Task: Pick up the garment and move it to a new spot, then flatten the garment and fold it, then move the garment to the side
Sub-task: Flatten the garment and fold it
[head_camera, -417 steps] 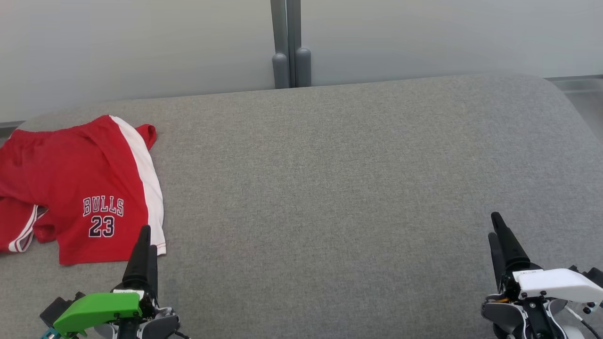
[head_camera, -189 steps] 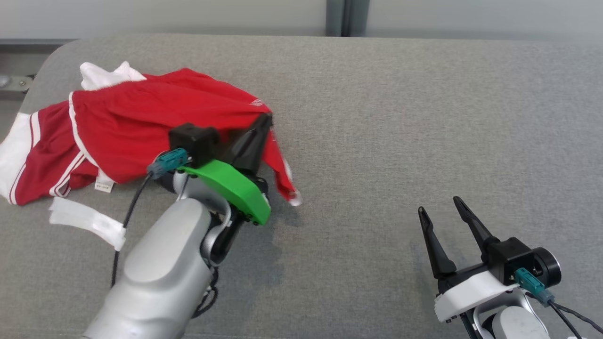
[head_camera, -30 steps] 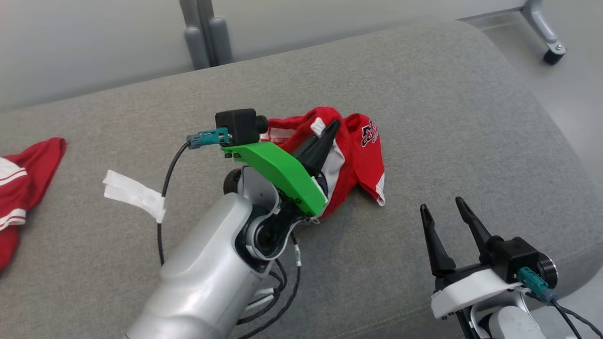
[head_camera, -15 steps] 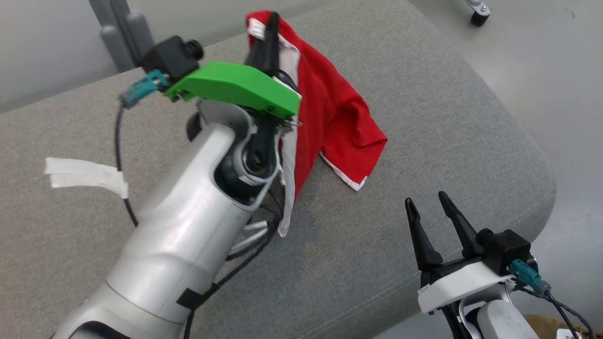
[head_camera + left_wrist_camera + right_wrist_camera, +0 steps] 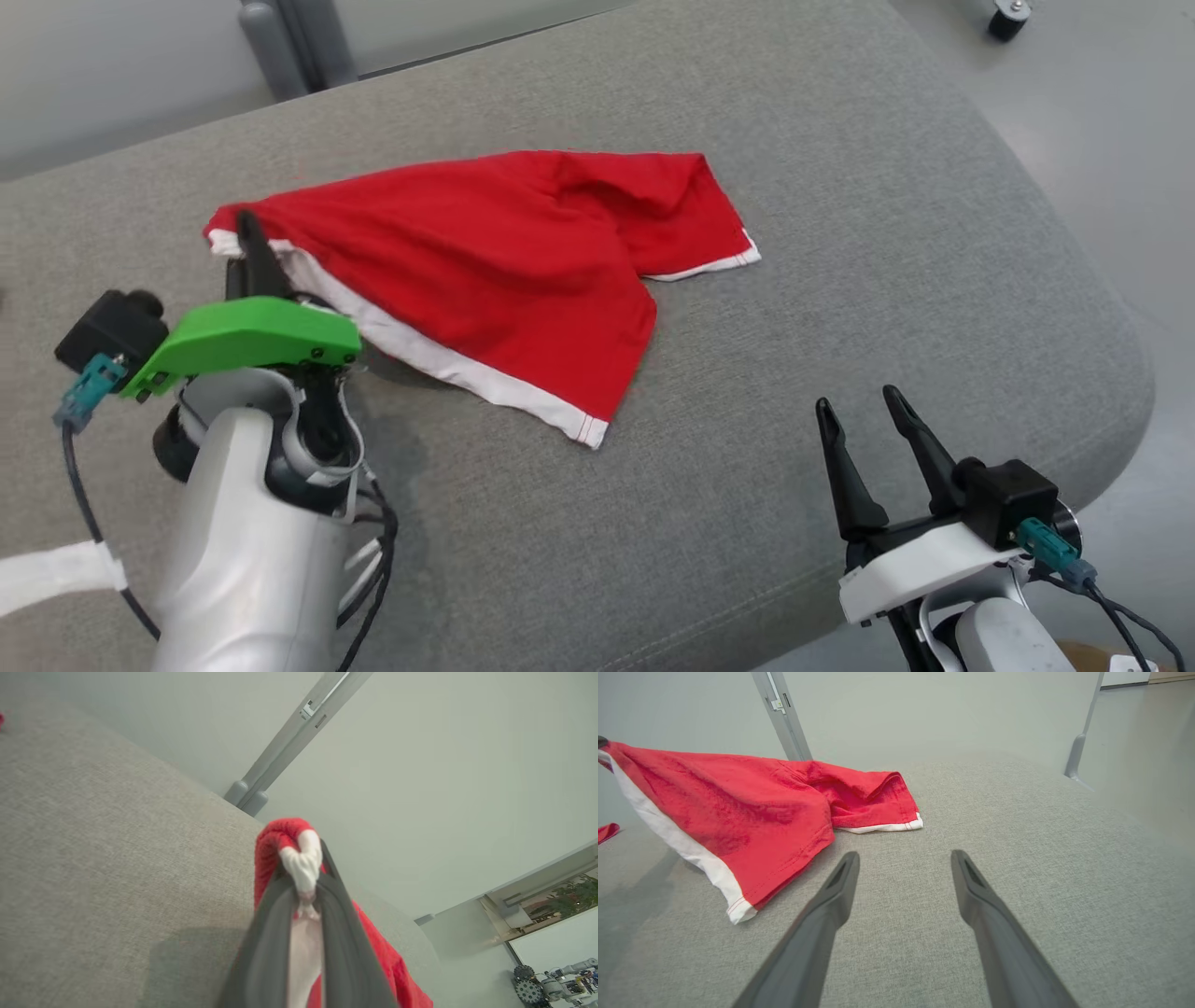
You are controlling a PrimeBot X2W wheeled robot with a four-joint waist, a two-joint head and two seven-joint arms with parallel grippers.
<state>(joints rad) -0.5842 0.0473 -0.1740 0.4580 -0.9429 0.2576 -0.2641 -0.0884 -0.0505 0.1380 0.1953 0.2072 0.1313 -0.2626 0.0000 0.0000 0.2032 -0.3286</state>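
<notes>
Garment (image 5: 485,252) lowered; wrist view shows left gripper (image 5: 303,870) pinching.

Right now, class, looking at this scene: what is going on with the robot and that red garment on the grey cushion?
The robot's left gripper is shut on one white-trimmed corner of the red garment and holds that corner raised. The rest of the garment lies spread but rumpled on the grey cushion. The right gripper is open and holds nothing, near the cushion's front edge and apart from the cloth. No fold is made yet.
</notes>
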